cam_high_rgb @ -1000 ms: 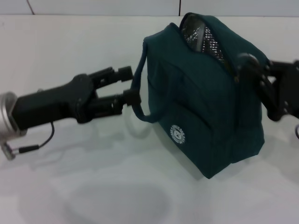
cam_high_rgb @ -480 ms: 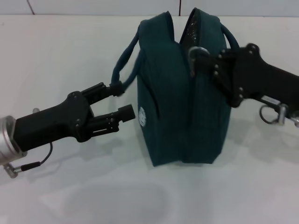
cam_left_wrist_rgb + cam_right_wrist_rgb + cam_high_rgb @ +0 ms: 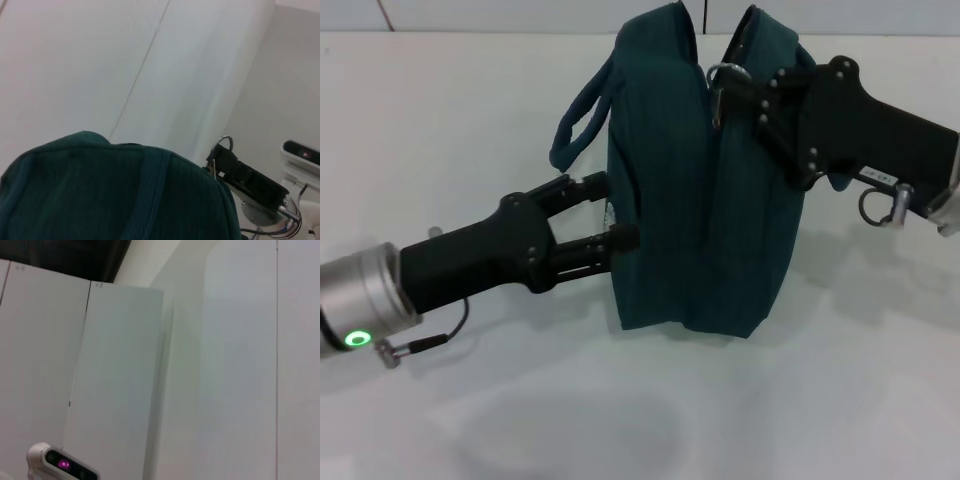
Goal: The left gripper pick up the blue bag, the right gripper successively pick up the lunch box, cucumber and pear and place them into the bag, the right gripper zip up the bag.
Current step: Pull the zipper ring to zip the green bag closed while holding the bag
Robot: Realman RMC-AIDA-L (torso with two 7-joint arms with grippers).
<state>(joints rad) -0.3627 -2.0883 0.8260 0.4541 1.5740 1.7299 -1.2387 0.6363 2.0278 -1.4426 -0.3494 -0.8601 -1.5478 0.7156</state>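
**Zipping the bag: hold it firm, pull it straight**

The blue bag (image 3: 695, 200) stands upright on the white tabletop (image 3: 470, 120), a little toward twelve o'clock from the middle of the head view. One loop handle (image 3: 575, 125) droops off its nine o'clock side. The lunch box, cucumber and pear are nowhere in sight, so they are presumably inside, and the step in hand looks like the closing of the zip.

The left end effector (image 3: 620, 210) comes in from eight o'clock. Its two fingers stand wide apart and are moving in around the bag's side wall to grip it; it holds nothing yet. The right end effector (image 3: 745, 90) reaches in from three o'clock to the top seam, right at the ring zip pull (image 3: 725, 80). Its fingers have closed on the ring. The left wrist view shows the bag's top edge and the ring (image 3: 223, 145) just beyond it.

To do this well, in my judgement:
- grip the bag squarely with the left end effector, so the bag does not slide or tip;
- draw the ring along the line of the seam, not upward;
- go slowly, as soft fabric bunches and the foil lining could catch in the teeth.
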